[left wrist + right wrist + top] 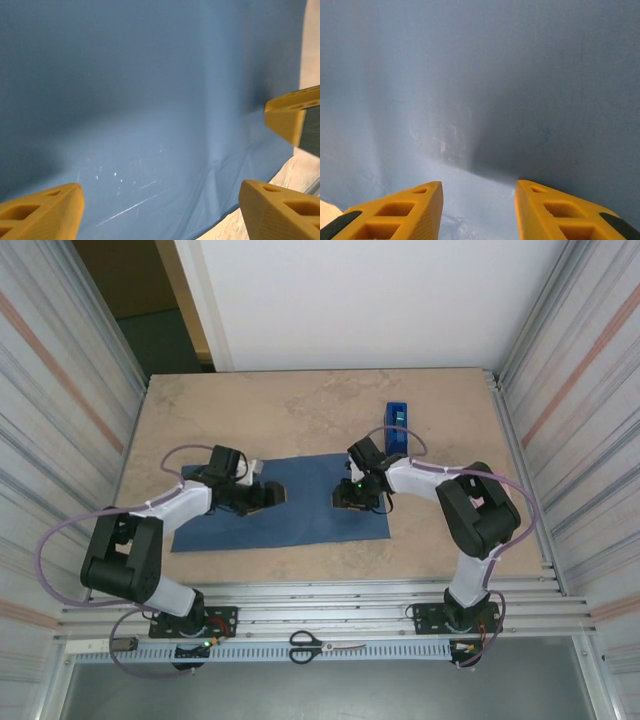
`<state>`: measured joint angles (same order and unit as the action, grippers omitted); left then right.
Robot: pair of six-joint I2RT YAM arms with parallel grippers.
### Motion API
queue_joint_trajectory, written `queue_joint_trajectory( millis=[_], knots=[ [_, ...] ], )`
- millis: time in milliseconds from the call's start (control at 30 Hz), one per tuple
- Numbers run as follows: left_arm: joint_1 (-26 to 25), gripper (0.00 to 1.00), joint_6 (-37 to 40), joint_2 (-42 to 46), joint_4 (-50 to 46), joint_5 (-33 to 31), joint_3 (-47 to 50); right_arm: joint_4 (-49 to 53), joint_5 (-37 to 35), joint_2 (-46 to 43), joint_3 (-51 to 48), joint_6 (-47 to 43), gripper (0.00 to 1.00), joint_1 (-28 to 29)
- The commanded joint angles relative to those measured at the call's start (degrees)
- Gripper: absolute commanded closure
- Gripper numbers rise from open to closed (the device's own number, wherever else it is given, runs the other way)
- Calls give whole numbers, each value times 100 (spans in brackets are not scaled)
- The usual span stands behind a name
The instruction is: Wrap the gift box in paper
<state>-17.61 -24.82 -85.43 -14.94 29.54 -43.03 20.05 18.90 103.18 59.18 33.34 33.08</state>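
Navy paper (300, 515) lies flat at centre frame on the tan worktop (300, 410). Left fingers (45, 212) spread wide over its left half, empty; right fingers (405, 212) stand partly apart over its right half, gripping nothing.

The paper (480, 75) spreads flat from near to far, its face a dull blue, darker toward the far right and paler at the near left. A soft crease runs down its left side, with faint whitish scuffs to the right of it. The right gripper (477, 186) hangs close above the sheet, its two yellow fingers (415, 215) standing apart with bare paper between them. A sliver of tan table (326, 210) peeks out at the near left corner, past the sheet's edge
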Motion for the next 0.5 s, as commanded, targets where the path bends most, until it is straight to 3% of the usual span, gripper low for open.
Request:
queue_joint_trajectory(
  millis=[0, 267, 467],
  knots=[
    [-351, 19, -191, -160, 147, -112, 93, 384, -249, -328, -586, 221, 58, -38],
    [-908, 19, -417, -189, 210, -283, 250, 660, -722, -1283, -1520, 452, 57, -139],
    [-1332, 18, -808, -229, 500, -402, 208, 628, -698, -1479, -1687, 274, 56, -533]
  ],
)
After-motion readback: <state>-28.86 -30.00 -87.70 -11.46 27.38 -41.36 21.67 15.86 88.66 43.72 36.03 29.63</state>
